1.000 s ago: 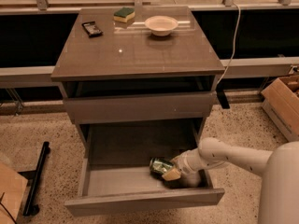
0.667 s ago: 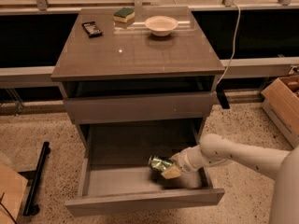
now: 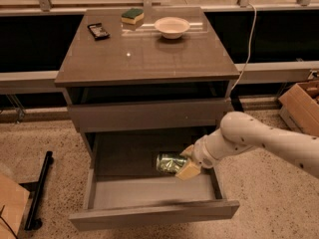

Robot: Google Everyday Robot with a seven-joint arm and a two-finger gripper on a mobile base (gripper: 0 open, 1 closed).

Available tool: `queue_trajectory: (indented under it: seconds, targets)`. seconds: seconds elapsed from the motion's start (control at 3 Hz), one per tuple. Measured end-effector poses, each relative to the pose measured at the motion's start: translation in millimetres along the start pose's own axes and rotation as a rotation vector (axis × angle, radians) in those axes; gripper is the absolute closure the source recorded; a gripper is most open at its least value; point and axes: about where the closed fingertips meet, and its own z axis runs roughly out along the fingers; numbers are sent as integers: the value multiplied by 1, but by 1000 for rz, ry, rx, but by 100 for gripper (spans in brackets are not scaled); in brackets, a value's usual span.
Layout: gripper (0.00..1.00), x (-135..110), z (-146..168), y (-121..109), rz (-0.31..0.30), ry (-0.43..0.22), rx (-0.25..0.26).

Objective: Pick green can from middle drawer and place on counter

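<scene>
Camera view, looking down on the cabinet front. Tool [image 3: 185, 162] above the pulled-out middle drawer [image 3: 149, 214], toward its right wall, on the end of a white arm [image 3: 259, 141] reaching in from the right. Closed on the green can [image 3: 167, 163], with tan fingers [image 3: 188, 172] pinching its right end, one on the far side and one on the near side. Can on its side, sticking out to the tool's left, lifted well clear of the drawer floor. Drawer's front panel nearer the camera than the tool. Directly above the tool, a closed plain drawer front [image 3: 149, 114], and above that the glossy table [image 3: 149, 59]. Well up and behind the tool, on the table: a pale bowl [image 3: 172, 27], a green-and-yellow sponge [image 3: 132, 16] further left, and a small dark flat object [image 3: 98, 31] further left again. Right of the tool, on the floor, a cardboard box [image 3: 301, 106]; far to its left, a black bar [image 3: 39, 190].
</scene>
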Motion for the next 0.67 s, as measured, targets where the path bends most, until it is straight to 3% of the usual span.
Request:
queue_trajectory:
  seconds: [0.33, 0.67]
  targets:
    - [100, -47, -61, 22, -102, 72, 15]
    - [100, -104, -138, 24, -208, 114, 90]
